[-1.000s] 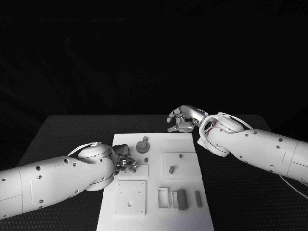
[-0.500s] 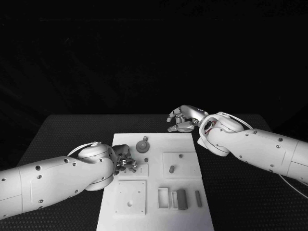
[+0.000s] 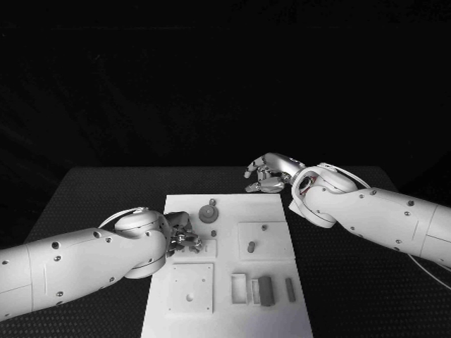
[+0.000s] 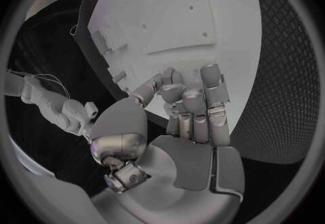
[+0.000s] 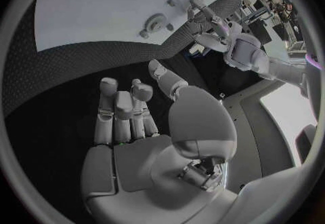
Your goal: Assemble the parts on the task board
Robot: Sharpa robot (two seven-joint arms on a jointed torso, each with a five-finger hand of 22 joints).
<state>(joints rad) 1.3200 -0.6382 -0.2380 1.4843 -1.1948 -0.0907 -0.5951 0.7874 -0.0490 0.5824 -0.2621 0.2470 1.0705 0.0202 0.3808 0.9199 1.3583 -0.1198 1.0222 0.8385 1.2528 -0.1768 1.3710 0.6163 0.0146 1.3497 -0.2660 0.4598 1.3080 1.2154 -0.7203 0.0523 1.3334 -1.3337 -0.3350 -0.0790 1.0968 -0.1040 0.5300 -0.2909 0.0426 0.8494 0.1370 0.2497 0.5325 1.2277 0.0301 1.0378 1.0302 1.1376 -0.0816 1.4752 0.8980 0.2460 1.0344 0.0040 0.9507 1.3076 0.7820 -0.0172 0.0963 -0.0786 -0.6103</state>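
Left hand working at board's left edge; right hand idle beyond the far edge.

The board [image 3: 225, 282] lies mid-surface [image 3: 94, 190], grey parts [image 3: 208, 213] on it. Left hand [image 3: 182, 236], at 9 o'clock of the board, has fingers [image 4: 193, 99] curled over a small block; whether they grip anything I cannot tell. Right hand [image 3: 271, 173], at 12 o'clock past the board, fingers bent inward, holds nothing visible. Judgement: seat the piece squarely, pressing straight down, without tilting.

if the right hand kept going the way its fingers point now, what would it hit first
Judging by the right wrist view, the right hand points over black table toward the task board. Probably the board's far edge comes first, then the round part, though its height is unclear.
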